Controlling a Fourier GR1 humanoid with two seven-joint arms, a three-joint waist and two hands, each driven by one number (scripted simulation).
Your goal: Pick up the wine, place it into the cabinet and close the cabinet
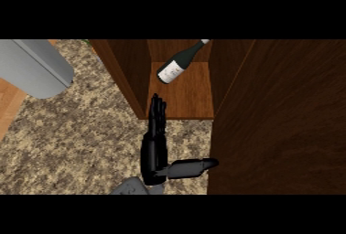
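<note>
The wine bottle (177, 65) leans inside the cabinet (192, 103), at the upper centre of the frame, neck pointing to the upper right and its pale label facing up. It rests on the wooden shelf, apart from the hand.

Only 1 hand (155, 137) shows, low in the centre, and I cannot tell which arm it belongs to. Its fingers are straight and stretched toward the shelf's front edge, thumb stuck out to the right, with nothing in its grasp.

The bottle looks like glass to me: rigid, smooth, probably heavy for its size and breakable. Leaning, it would likely slide or fall if nudged. I'd take it around the wide body near the label, not the thin neck.

The big dark cabinet door (283, 119) stands open along the right side, so closing remains to be done. The speckled counter (74, 137) spreads lower left.
</note>
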